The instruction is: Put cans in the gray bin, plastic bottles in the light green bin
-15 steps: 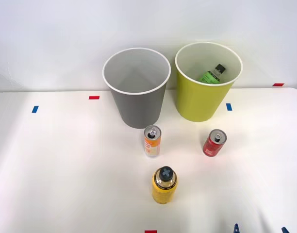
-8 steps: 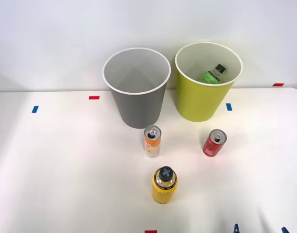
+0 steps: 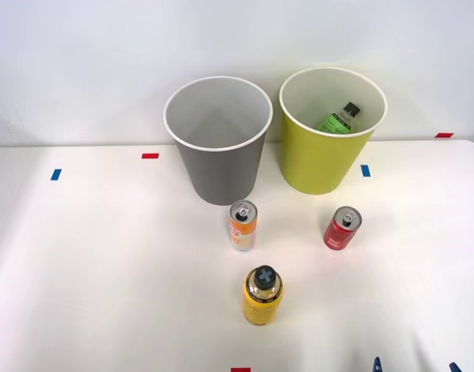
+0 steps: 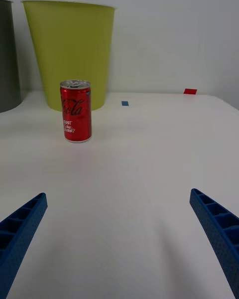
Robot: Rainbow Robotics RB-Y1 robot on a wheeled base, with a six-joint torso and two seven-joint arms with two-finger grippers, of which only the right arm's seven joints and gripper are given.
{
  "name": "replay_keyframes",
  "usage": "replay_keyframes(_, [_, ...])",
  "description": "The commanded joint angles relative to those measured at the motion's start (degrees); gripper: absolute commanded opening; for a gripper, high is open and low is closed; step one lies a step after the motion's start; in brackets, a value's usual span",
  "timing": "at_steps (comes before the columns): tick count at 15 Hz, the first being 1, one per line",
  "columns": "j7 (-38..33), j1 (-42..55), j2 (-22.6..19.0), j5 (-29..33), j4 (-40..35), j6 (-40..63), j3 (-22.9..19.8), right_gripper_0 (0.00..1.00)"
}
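Note:
A red can (image 3: 342,229) stands upright on the white table, right of an orange and white can (image 3: 242,225). Behind them stand the gray bin (image 3: 218,139) and the light green bin (image 3: 331,129), which holds a clear plastic bottle (image 3: 339,118) with a green label and dark cap. My right gripper (image 3: 415,366) is open at the table's near right edge, only its blue fingertips showing. In the right wrist view the gripper (image 4: 119,229) has its fingers spread wide, the red can (image 4: 76,111) well ahead of them, in front of the light green bin (image 4: 69,52).
A yellow bottle-shaped container (image 3: 262,295) with a dark cap stands near the front middle. Small red and blue tape marks (image 3: 149,156) dot the table. A white wall rises right behind the bins. The gray bin's side (image 4: 9,55) shows beside the green one.

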Motion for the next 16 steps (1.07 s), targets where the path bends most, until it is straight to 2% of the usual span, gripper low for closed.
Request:
replay_keyframes(1, [0.00, 0.00, 0.00, 0.00, 0.00, 0.00, 0.00, 1.00])
replay_keyframes(16, [0.00, 0.00, 0.00, 0.00, 0.00, 0.00, 0.00, 1.00])
